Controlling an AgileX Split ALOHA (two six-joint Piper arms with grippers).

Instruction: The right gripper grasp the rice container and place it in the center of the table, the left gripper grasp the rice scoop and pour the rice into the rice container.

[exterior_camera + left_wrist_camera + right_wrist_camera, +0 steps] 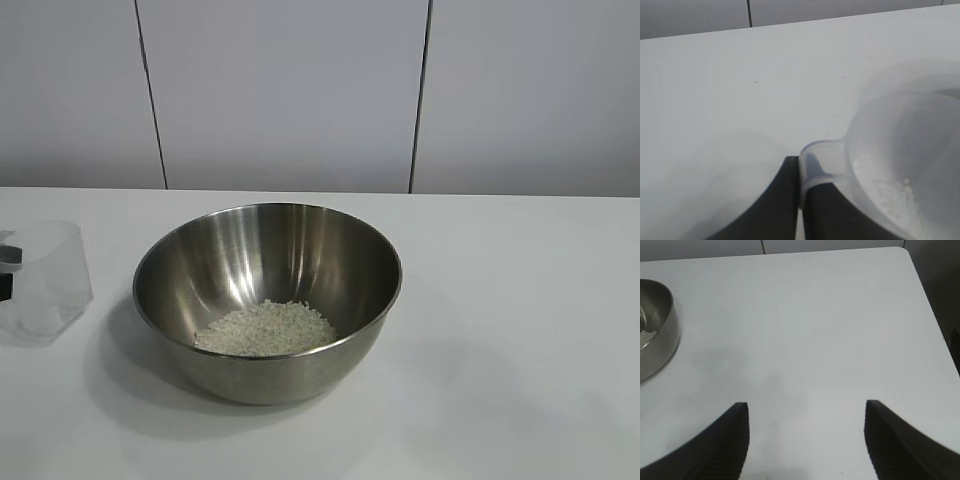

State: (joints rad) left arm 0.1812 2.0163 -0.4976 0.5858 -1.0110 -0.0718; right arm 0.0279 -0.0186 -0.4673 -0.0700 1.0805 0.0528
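Frosted translucent plastic rice scoop point(900, 165) is held tilted between the left gripper point(800, 200) fingers, pinching its tab: set it down upright, spread them gently, withdraw straight.

Left tool point(800, 200) nearly closed; right tool point(805, 440) spread wide, empty.

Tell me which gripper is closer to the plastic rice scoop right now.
Left. The left gripper is right at the rice scoop, its fingers on either side of the scoop's tab. The right gripper hangs open over bare table, beyond the rice container.
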